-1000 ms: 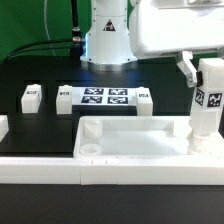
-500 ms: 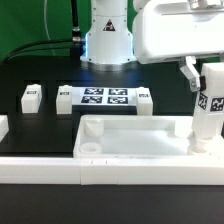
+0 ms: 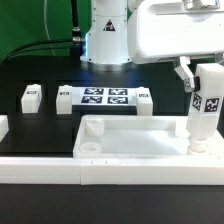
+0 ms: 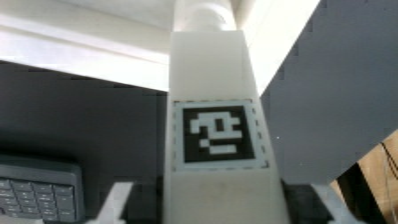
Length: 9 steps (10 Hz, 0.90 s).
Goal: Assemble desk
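The white tray-like tabletop (image 3: 130, 140) lies at the front of the black table. My gripper (image 3: 200, 72) is shut on the upper part of a white square leg (image 3: 205, 110). That leg stands upright with its lower end at the tabletop's corner on the exterior view's right. In the wrist view the leg (image 4: 214, 90) fills the middle with its black-and-white tag facing the camera, and my fingers (image 4: 121, 200) sit against both its sides. Whether the leg's end sits inside the corner socket is hidden. Three more legs (image 3: 30, 96) (image 3: 65, 97) (image 3: 144, 97) lie behind the tabletop.
The marker board (image 3: 105, 98) lies between the loose legs in front of the robot's base (image 3: 105, 40). A long low white rail (image 3: 60, 166) runs along the front edge. Another white piece (image 3: 3, 125) shows at the exterior view's left edge.
The held leg has shifted very slightly down at the tabletop's corner. The grip is unchanged and nothing else has moved.
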Available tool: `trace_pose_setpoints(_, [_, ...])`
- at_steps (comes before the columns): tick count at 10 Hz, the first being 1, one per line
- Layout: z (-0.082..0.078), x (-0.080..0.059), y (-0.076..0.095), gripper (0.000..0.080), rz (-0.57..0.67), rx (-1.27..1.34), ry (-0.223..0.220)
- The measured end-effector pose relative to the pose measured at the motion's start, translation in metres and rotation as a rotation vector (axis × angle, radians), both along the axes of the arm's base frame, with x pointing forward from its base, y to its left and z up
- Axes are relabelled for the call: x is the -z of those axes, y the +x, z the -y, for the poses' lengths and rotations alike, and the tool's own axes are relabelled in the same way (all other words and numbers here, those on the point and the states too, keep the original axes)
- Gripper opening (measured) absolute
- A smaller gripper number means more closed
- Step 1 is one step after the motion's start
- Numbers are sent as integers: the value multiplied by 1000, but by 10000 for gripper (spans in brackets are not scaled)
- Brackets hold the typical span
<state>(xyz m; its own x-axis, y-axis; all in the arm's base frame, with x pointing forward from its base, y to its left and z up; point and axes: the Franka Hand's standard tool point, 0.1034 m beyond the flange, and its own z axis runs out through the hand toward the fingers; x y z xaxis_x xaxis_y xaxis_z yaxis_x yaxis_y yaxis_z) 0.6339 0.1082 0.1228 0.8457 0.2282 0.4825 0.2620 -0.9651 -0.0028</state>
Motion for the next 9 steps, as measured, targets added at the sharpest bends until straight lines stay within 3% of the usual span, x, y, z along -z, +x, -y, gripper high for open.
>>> trace_pose_setpoints(9, [-6,8,-2,289,2,-7,1])
